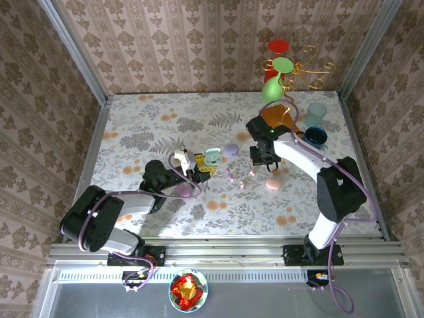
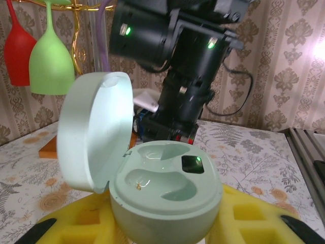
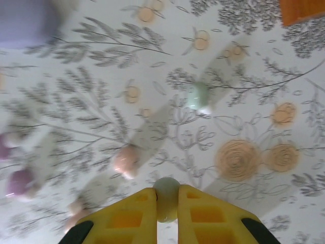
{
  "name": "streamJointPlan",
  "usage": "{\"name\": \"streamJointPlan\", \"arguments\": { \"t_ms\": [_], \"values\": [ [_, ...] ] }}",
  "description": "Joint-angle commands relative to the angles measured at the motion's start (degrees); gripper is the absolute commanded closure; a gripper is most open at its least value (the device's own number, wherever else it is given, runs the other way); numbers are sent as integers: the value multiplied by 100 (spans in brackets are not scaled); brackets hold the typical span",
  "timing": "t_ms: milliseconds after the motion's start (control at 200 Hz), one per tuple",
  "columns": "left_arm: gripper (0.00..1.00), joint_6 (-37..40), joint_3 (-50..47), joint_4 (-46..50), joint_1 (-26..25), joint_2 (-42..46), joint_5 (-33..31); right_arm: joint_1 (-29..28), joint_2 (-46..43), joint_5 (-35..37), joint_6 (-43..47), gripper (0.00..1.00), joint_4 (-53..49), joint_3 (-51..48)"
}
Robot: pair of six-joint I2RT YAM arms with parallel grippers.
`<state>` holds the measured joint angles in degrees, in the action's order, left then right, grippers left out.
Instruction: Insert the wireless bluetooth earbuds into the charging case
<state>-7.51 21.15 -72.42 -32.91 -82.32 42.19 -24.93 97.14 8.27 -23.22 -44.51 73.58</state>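
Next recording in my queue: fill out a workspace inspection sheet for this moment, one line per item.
Surface: floral-print table, no spills seen.
Job's things: mint charging case open, both sockets empty; pale earbud gripped above the table; mint bud, pink bud and lilac bud loose on the table; lilac case and pink case lying nearby.
Clutter: orange block, teal cup, blue bowl at the far right.
Grippers: left gripper shut on the mint charging case; right gripper shut on the pale earbud.
Cables: purple cable along the right arm.
Surroundings: patterned walls; glass rack holding a red glass and a green glass.
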Motion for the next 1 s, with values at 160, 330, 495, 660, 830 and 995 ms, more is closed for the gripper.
{"name": "streamJointPlan", "arguments": {
  "t_ms": [160,330,495,660,830,995],
  "values": [
    [68,187,525,-159,47,-373,-4,217,-1038,-1726,-374,85,483,-274],
    [69,197,712,-168,39,-550,-120,225,-1502,-2260,-395,84,617,-261],
    [69,248,861,-175,30,-658,-132,179,-1967,-2826,-650,83,893,-280],
    [69,232,1018,-172,22,-787,-73,72,-2256,-3270,-956,84,1340,-337],
    [69,259,1115,-169,12,-867,-71,-214,-2274,-3476,-1171,84,1723,-256],
    [69,218,1116,-171,-5,-873,-33,-482,-2091,-3560,-1264,84,1960,-62]
  ]
}}
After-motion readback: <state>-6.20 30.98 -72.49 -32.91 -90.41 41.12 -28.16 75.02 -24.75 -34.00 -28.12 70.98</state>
